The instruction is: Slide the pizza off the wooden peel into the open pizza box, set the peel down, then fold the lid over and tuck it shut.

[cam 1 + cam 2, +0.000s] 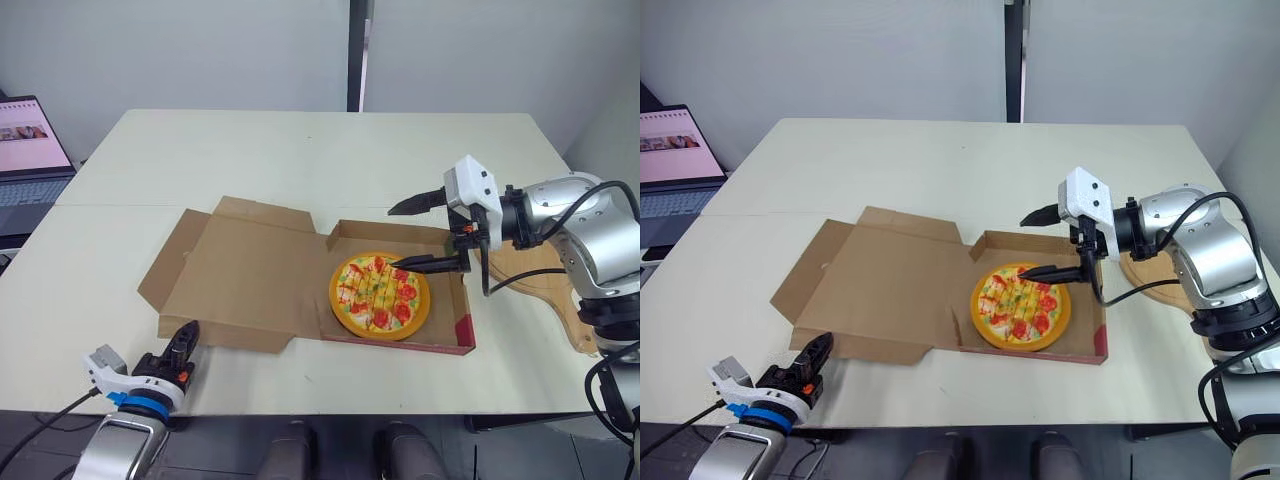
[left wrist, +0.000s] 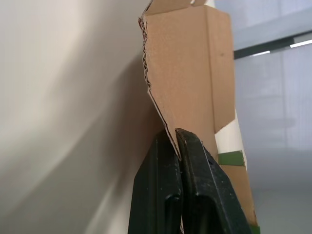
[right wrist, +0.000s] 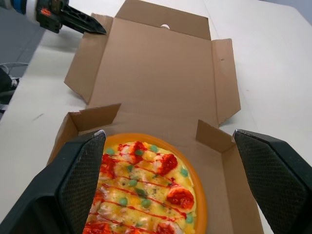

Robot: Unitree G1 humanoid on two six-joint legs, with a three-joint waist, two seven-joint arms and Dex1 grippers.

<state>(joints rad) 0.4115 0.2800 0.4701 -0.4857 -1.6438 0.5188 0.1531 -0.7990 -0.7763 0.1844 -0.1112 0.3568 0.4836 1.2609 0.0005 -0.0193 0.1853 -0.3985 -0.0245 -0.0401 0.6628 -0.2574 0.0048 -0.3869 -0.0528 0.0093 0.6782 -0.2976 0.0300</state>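
The pizza (image 1: 380,295), orange-rimmed with red and green toppings, lies flat inside the base of the cardboard box (image 1: 466,322). The lid (image 1: 250,275) lies open on the table to the left of the base. My right gripper (image 1: 393,240) hovers open over the pizza's far right edge with nothing between its fingers (image 3: 78,180). The wooden peel (image 1: 535,270) lies on the table at the right, partly under my right arm. My left gripper (image 1: 190,332) is shut at the lid's front left corner, its tips (image 2: 178,134) touching the flap's cardboard edge (image 2: 161,97).
A laptop (image 1: 30,160) stands open just off the table's left side. The table's front edge runs close below the box and my left gripper.
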